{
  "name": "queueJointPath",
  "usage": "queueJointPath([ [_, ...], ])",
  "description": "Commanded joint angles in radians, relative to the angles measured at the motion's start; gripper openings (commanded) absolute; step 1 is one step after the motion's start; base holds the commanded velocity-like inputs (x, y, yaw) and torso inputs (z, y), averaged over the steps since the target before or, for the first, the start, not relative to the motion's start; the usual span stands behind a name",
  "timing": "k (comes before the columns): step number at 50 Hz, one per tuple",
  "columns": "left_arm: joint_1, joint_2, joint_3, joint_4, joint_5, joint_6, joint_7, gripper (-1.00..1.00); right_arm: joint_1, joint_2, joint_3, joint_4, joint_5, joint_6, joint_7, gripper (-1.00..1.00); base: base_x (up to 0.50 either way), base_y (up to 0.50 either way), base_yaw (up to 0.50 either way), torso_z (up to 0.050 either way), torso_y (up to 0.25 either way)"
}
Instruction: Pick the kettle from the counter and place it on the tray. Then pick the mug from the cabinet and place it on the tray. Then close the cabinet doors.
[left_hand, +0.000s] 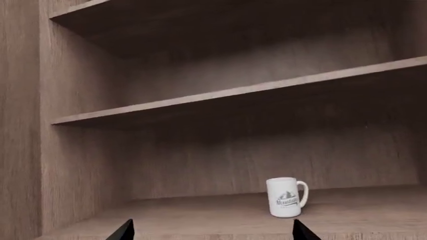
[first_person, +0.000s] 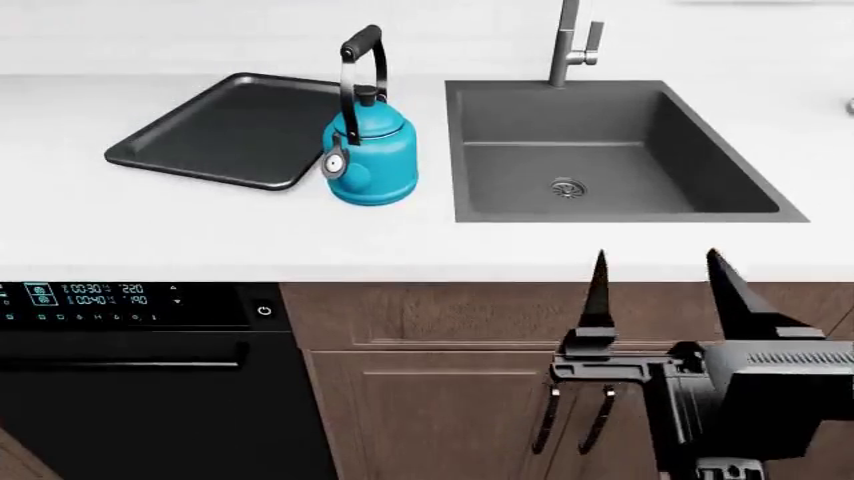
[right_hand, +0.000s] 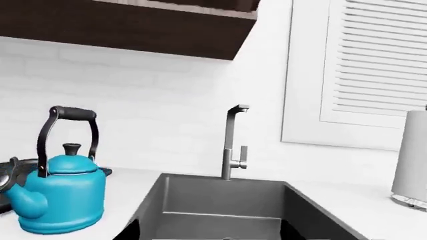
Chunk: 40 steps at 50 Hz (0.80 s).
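The teal-blue kettle stands upright on the white counter, right against the near right corner of the black tray. Its spout points toward the tray. My right gripper hangs open and empty in front of the counter edge, facing the sink to the kettle's right. The white mug with a dark logo stands on the bottom shelf inside the open wooden cabinet. My left gripper is open in front of that shelf, and the mug sits deeper in, near one fingertip's side. The cabinet doors are out of view.
A chrome faucet rises behind the sink. A paper towel roll stands on the counter beyond the sink. Below the counter are a black appliance and wooden doors with handles. The cabinet's upper shelf is bare.
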Motion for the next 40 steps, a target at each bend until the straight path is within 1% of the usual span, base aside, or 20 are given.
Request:
queueJointPath([
  [1, -0.019, 0.002, -0.019, -0.005, 0.060, -0.017, 0.027, 1.00, 0.496, 0.627, -0.230, -0.232, 0.775, 0.095, 0.713, 1.00, 0.00, 0.00, 0.00, 0.000, 0.000],
  [4, -0.019, 0.002, -0.021, -0.003, 0.066, -0.018, 0.031, 1.00, 0.684, 0.748, -0.345, -0.232, 0.929, 0.020, 0.816, 1.00, 0.00, 0.00, 0.00, 0.000, 0.000],
  [7, -0.019, 0.002, -0.011, 0.000, 0.051, -0.017, 0.029, 1.00, 0.766, 0.804, -0.428, -0.232, 0.975, -0.033, 0.852, 1.00, 0.00, 0.00, 0.00, 0.000, 0.000],
  [10, -0.019, 0.002, -0.003, 0.012, 0.034, -0.023, 0.025, 1.00, 0.775, 0.824, -0.477, -0.231, 0.969, -0.075, 0.848, 1.00, 0.00, -0.40, 0.00, 0.000, 0.000],
  [13, -0.014, 0.000, 0.037, 0.020, -0.002, -0.020, 0.028, 1.00, 0.744, 0.834, -0.486, -0.226, 0.951, -0.111, 0.832, 1.00, 0.00, -0.50, 0.00, 0.000, 0.000],
  [25, -0.008, -0.010, 0.070, 0.032, -0.040, -0.019, 0.020, 1.00, 0.754, 0.832, -0.509, -0.217, 0.940, -0.115, 0.834, 1.00, 0.00, -0.50, 0.00, 0.000, 0.000],
  [28, -0.006, -0.012, 0.074, 0.033, -0.044, -0.018, 0.021, 1.00, 0.756, 0.835, -0.510, -0.221, 0.926, -0.121, 0.838, 1.00, 0.00, 0.00, 0.00, 0.000, 0.000],
  [31, -0.005, -0.013, 0.077, 0.032, -0.049, -0.015, 0.022, 1.00, 0.792, 0.847, -0.507, -0.224, 0.962, -0.103, 0.850, 1.00, 0.00, 0.00, 0.00, 0.000, 0.000],
  [33, -0.005, -0.015, 0.072, 0.029, -0.054, -0.016, 0.019, 1.00, 0.858, 0.865, -0.507, -0.231, 1.025, -0.079, 0.862, 1.00, 0.00, 0.00, 0.00, 0.000, 0.000],
  [37, -0.016, -0.019, 0.044, 0.002, -0.061, -0.020, 0.000, 1.00, 1.090, 0.904, -0.539, -0.232, 1.223, -0.023, 0.903, 1.00, 0.00, 0.00, 0.00, 0.000, 0.000],
  [40, -0.018, -0.024, 0.020, -0.001, -0.053, -0.034, -0.001, 1.00, 1.246, 0.905, -0.527, -0.226, 1.378, 0.051, 0.933, 1.00, 0.00, 0.00, 0.00, 0.000, 0.000],
])
